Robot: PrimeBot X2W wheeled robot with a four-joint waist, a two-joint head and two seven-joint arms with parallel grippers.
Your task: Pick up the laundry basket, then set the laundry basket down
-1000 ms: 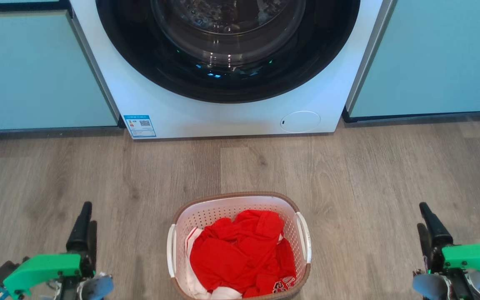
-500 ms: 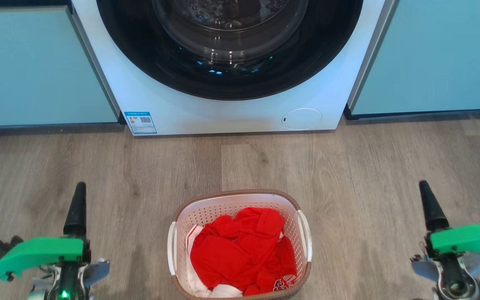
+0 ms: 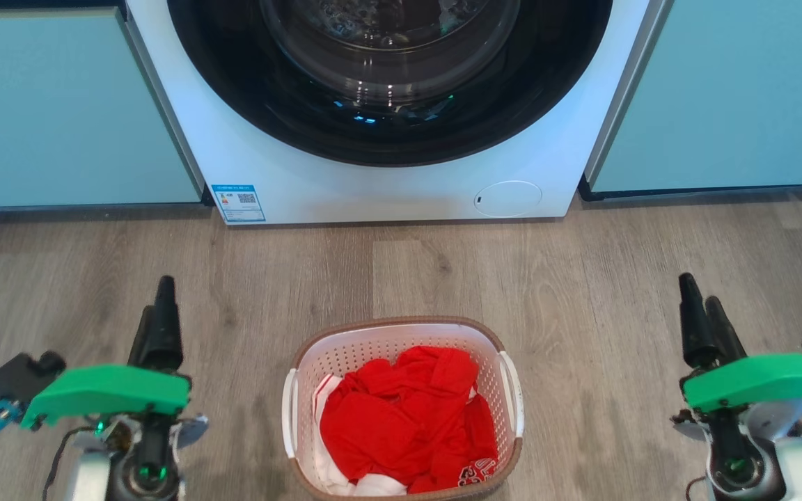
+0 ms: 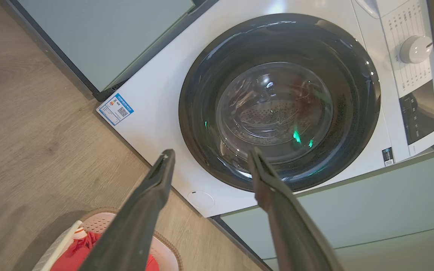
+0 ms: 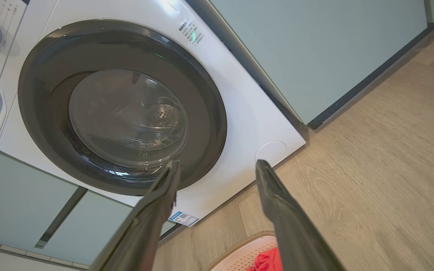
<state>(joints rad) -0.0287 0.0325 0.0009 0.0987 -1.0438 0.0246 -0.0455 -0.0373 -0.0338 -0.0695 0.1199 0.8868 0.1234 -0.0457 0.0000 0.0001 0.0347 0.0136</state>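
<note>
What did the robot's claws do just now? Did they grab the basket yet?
Not yet. Both claws reached forward: the left claw and the right claw slid up the head view and a little inward, toward the washing machine. Both are open and hold nothing. The laundry basket stayed on the floor between them, untouched, with the red clothes still inside.

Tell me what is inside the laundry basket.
Crumpled red clothing fills the laundry basket, with white fabric showing at its near left edge. The clothing covers the bottom, hiding anything underneath.
</note>
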